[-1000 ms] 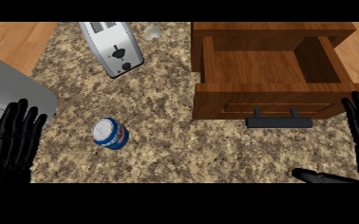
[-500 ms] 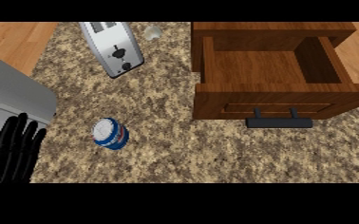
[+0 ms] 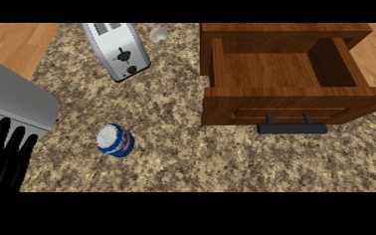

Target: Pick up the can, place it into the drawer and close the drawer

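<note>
- My black left hand point(image 3: 15, 157) rests at the lower left edge of the view, fingers straight and spread, pointing up, holding nothing.
- My right hand does not show.
- The blue and white can with a pale top point(image 3: 115, 140) sits on the speckled granite counter point(image 3: 191, 159), near my left hand but apart from it.
- The brown wooden drawer point(image 3: 283, 77) stands pulled open at the right, its dark bar handle point(image 3: 292, 128) facing me, well apart from the can.
- A silver two-slot toaster point(image 3: 116, 50) lies at the top, a small pale round object point(image 3: 159, 34) just beside it.
- A grey metal surface point(image 3: 26, 104) shows at the left edge above my hand.
</note>
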Motion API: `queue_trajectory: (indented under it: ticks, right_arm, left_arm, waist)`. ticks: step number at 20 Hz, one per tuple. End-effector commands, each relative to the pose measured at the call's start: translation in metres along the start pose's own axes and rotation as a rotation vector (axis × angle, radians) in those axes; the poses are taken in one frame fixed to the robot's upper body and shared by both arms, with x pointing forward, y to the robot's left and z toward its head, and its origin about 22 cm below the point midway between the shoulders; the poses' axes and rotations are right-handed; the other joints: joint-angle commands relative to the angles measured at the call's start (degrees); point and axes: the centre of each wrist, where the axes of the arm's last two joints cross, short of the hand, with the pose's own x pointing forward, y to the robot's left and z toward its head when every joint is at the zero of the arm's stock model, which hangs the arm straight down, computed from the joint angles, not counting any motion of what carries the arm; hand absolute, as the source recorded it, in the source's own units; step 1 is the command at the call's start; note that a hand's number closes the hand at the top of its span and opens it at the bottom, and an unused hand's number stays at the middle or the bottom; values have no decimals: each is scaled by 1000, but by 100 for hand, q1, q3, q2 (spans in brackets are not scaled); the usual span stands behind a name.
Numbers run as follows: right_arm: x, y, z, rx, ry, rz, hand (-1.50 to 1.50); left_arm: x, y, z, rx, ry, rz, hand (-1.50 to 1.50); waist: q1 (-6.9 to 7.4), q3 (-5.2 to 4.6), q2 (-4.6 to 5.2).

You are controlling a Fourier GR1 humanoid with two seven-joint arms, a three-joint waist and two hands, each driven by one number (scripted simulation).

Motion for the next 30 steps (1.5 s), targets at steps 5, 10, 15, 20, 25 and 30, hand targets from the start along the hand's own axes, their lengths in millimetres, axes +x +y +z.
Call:
queue_trajectory:
  ticks: [5, 10, 15, 20, 25, 30]
  right_arm:
    - [7, -14, 13, -13, 7, 10, -150]
    - [16, -9, 25, -8, -6, 2, -150]
    - [12, -23, 9, -12, 7, -1, -150]
    - [15, -21, 52, 11, 11, 12, -150]
    - [25, -33, 35, -8, 3, -2, -150]
    - [26, -49, 23, 3, -5, -10, -150]
  left_arm:
    - [-8, -6, -2, -28, 34, 112, -150]
    - [-27, -19, -35, -14, 54, 110, -150]
    - [-53, -12, -45, 25, 65, 105, -150]
    - [-73, -23, -55, 39, 73, 63, -150]
    - [-106, -19, -69, 37, 107, 55, -150]
    - [-139, -4, -75, 93, 119, 62, -150]
  waist:
    - [7, -1, 1]
    - [-19, -1, 5]
    - [8, -2, 7]
    - [-41, -1, 0]
    - [-20, -2, 5]
    - [-10, -4, 8]
